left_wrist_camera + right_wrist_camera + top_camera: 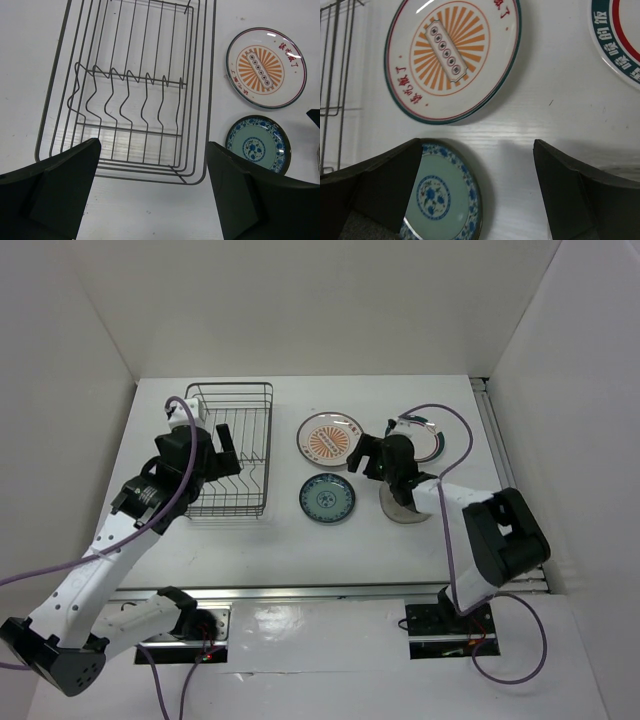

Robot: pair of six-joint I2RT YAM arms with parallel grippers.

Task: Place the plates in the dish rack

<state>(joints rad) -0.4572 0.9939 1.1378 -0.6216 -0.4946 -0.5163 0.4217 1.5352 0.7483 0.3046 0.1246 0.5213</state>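
The left claw [152, 150] hung spread above the dish rack [245, 425]. The right claw [477, 145], spread too, hung above the sunburst plate [452, 55] and blue plate [442, 195], both lying on the table [545, 115].

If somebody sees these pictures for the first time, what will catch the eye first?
First comes the white plate with the orange sunburst centre, lying flat near the middle of the top view, with the blue-teal patterned plate just below it, closer to the arms' bases. To their left stands the dark wire dish rack, with no plate in it, and the left gripper hangs open above it.
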